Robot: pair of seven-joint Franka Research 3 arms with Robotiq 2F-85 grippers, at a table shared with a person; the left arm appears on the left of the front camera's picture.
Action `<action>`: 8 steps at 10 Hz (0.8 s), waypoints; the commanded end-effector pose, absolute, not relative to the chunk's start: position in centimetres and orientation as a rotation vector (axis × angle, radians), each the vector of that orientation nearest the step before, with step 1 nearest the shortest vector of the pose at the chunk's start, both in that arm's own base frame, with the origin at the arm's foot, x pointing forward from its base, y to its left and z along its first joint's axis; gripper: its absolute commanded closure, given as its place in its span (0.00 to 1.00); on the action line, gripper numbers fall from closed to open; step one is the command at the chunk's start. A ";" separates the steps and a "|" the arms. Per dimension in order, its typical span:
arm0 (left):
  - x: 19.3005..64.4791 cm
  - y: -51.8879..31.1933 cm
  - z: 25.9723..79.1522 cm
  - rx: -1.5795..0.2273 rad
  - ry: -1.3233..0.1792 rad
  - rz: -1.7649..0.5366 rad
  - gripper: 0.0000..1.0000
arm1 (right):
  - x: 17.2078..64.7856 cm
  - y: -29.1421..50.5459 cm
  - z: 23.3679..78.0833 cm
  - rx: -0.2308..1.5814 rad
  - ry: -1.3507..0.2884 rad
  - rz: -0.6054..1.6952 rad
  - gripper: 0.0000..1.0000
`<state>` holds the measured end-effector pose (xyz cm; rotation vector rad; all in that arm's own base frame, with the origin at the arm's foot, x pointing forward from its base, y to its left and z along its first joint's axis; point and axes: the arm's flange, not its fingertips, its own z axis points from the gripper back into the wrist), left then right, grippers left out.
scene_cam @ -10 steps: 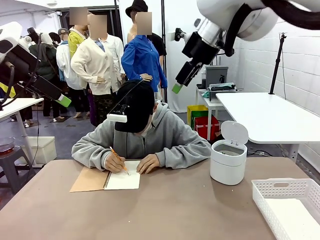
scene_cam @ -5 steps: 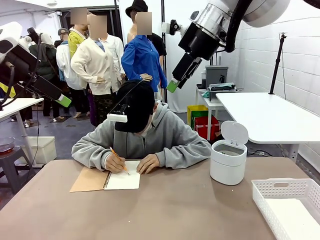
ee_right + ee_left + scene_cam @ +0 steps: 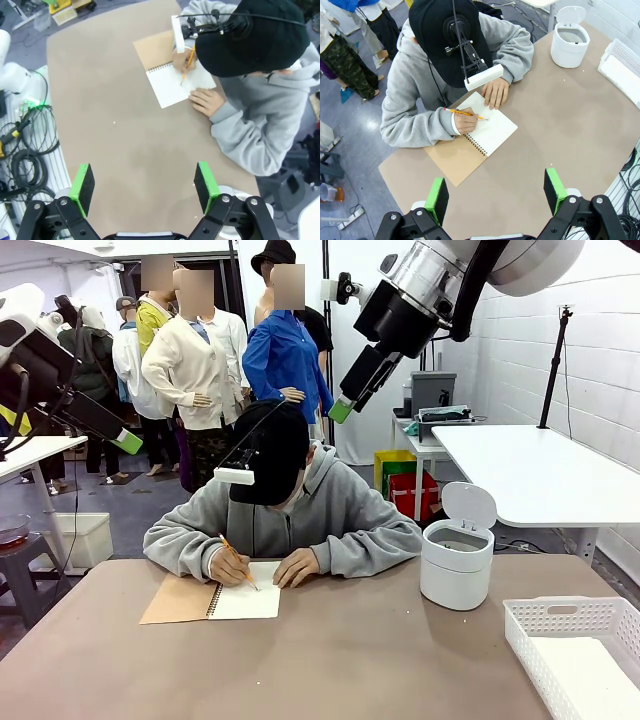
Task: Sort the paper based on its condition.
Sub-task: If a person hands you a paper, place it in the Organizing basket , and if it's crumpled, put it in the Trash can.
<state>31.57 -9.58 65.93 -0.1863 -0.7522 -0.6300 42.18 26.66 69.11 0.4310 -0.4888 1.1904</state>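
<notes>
Loose paper lies in the white basket. A person in a grey hoodie sits at the far side and writes with a pencil point(image 3: 237, 560) on the white page of an open spiral notebook point(image 3: 215, 600) point(image 3: 492, 132) point(image 3: 172, 87) with a brown cover. My left gripper point(image 3: 128, 443) point(image 3: 495, 192) hangs high at the left, open and holding nothing. To the right of the person's head, my right gripper point(image 3: 343, 410) point(image 3: 144, 182) is open too, its green pads wide apart over bare table.
A white lidded bin point(image 3: 457, 565) point(image 3: 568, 37) stands open at the back right. A white slatted basket point(image 3: 570, 608) point(image 3: 620, 62) sits at the front right corner. Cables lie beside the table's near edge point(image 3: 30, 135).
My right arm has swung a little to the left and up, carrying its open gripper with it. The left arm has stayed put. The person keeps writing.
</notes>
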 end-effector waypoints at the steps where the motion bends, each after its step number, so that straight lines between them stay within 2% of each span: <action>1: 31.5 -9.6 66.0 -0.208 -0.750 -0.618 0.00 | 42.1 26.6 69.1 0.439 -0.474 1.195 0.00; 8: 31.5 -9.6 66.0 -0.208 -0.750 -0.618 0.00 | 42.2 26.6 69.2 0.432 -0.485 1.192 0.00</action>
